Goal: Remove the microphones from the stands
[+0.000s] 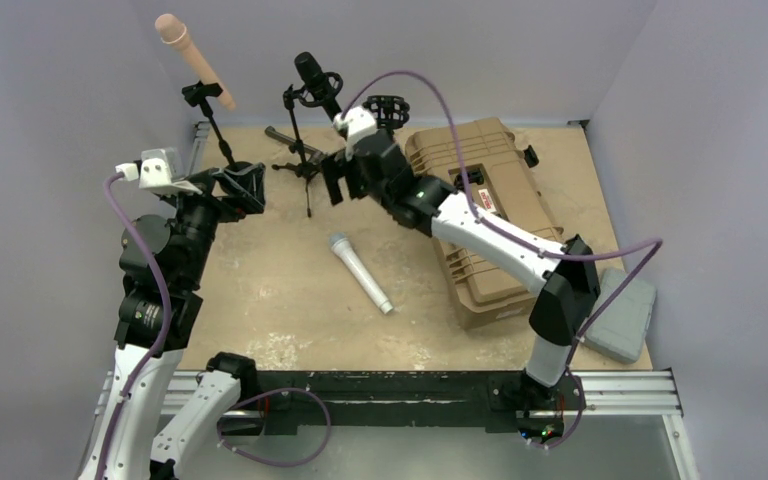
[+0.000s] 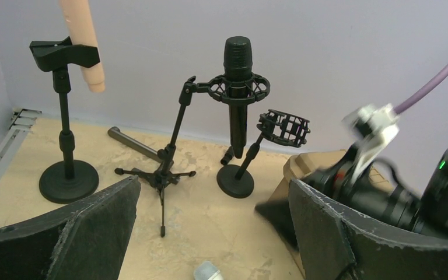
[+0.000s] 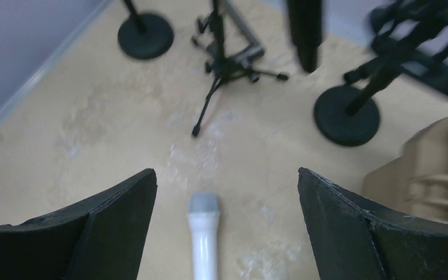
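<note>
A black microphone (image 1: 315,78) stands upright in a shock mount on a tripod stand (image 1: 305,165) at the back; it also shows in the left wrist view (image 2: 237,87). A peach microphone (image 1: 195,60) sits tilted in a clip stand (image 2: 67,116) at the back left. My right gripper (image 1: 343,182) is open and empty, in front of the tripod and above a white microphone (image 3: 203,233) lying on the table. My left gripper (image 1: 247,187) is open and empty, left of the tripod and facing the stands (image 2: 213,181).
An empty shock-mount stand (image 2: 284,127) with a round base (image 3: 346,122) is right of the tripod. A tan hard case (image 1: 480,200) lies under the right arm. A grey case (image 1: 625,315) lies at the right edge. A dark microphone (image 1: 288,140) lies behind the tripod.
</note>
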You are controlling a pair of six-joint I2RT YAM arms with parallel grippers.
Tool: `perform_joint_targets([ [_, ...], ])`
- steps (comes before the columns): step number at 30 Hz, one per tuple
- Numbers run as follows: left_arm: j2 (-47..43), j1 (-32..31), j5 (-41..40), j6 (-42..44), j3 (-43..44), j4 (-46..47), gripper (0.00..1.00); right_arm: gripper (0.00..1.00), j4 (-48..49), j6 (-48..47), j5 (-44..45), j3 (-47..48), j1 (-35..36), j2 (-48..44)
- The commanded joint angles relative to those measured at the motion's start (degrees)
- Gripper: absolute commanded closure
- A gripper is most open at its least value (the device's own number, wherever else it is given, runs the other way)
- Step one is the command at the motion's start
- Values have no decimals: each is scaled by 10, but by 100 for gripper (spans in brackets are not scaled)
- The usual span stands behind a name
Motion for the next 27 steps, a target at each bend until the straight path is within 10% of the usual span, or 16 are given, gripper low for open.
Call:
perform_joint_targets([
  [1,3,4,11,-13,2,21,5,13,0,-2,-45,83,-76,-30],
  [19,20,4,43,-25,7,23,5,21,85,186,-523,349,-375,192],
  [27,64,4,101,-18,22,22,5,24,102,168,-523,344,-379,223],
])
